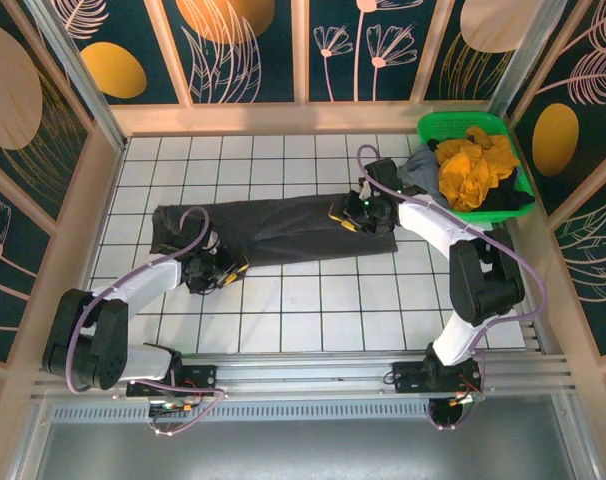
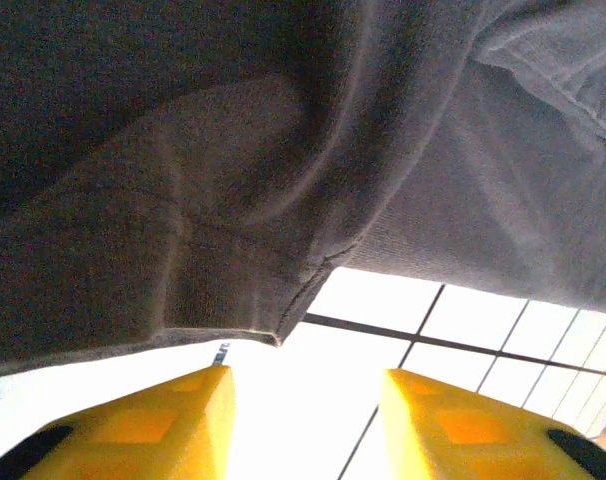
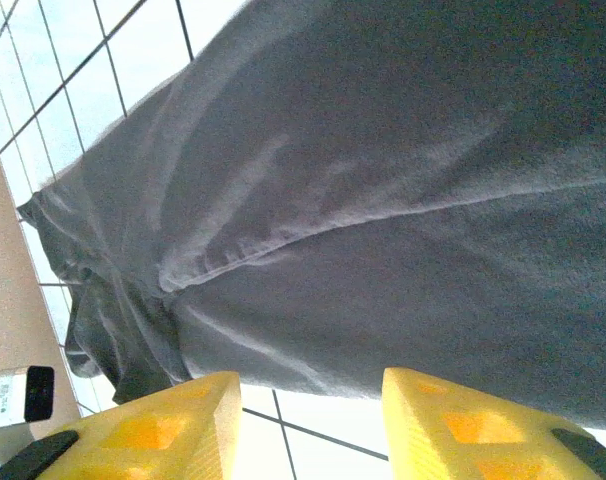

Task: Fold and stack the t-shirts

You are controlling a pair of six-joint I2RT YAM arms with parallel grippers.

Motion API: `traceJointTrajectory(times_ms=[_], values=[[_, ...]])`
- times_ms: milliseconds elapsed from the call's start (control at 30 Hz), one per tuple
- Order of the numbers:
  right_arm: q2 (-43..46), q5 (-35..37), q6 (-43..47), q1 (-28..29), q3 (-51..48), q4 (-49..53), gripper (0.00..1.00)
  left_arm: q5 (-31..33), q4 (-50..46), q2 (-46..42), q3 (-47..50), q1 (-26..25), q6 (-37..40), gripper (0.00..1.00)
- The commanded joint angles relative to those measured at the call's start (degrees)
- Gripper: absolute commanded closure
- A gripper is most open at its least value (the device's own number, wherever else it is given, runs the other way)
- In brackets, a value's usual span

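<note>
Nearest to me, my left claw [image 2: 305, 385] sits low at the near edge of the charcoal t-shirt [image 1: 273, 228], towards its left end. Its yellow fingers [image 2: 183, 415] are spread with nothing between them, and a hem corner lies just ahead of the tips. The shirt lies as a long band across the middle of the desk [image 1: 283, 310], creased along its length.

Further in, my right claw [image 3: 308, 390] is at the band's right end, likewise released, with cloth in front of it and none pinched.

I judge the step to be gripping both near corners for the next fold. I'd slide each lower finger flat along the desk under every layer and clench only once the hem sits deep between the pads. Then I'd lift both ends together so the band doesn't skew or bunch.

Farthest off, the green basket [image 1: 461, 120] in the right corner holds the yellow t-shirt [image 1: 473, 170], a lighter grey one [image 1: 418, 170] and a black one [image 1: 503, 203], heaped and unfolded.
</note>
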State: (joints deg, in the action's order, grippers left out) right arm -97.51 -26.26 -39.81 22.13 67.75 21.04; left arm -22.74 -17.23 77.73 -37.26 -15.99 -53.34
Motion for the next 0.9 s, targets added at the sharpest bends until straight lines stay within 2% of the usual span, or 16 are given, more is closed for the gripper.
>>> traceJointTrajectory(times_ms=[0, 133, 200, 333, 433, 667, 867], values=[[2.5, -1.8, -0.7, 0.7, -0.9, -1.4, 0.58, 1.4, -5.0, 0.6, -4.1, -0.3, 3.9, 0.53], [2.0, -2.0, -0.5, 1.3, -1.0, -1.2, 0.58, 11.6, -14.7, 1.7, -11.6, 1.1, 9.1, 0.45], [1.7, -2.3, -0.3, 1.6, -1.1, -1.4, 0.58, 14.4, -16.5, 1.8, -13.3, 5.0, 9.8, 0.44], [-0.4, -2.5, 1.1, 1.6, -0.7, -1.6, 0.58, 11.8, -12.6, 2.7, -12.4, 17.3, 9.8, 0.51], [-2.9, -2.0, 2.4, 1.1, 1.0, -1.0, 0.57, 8.8, -8.2, 6.2, -13.1, 22.6, 10.9, 0.51], [-8.5, 1.4, 4.1, -1.7, 3.8, 0.4, 0.59, 9.2, -4.2, 18.1, -17.9, 27.1, 13.2, 0.53], [-13.6, 5.9, 5.6, -5.5, 4.6, 4.0, 0.61, 12.0, -2.0, 27.3, -21.7, 29.3, 16.0, 0.61]])
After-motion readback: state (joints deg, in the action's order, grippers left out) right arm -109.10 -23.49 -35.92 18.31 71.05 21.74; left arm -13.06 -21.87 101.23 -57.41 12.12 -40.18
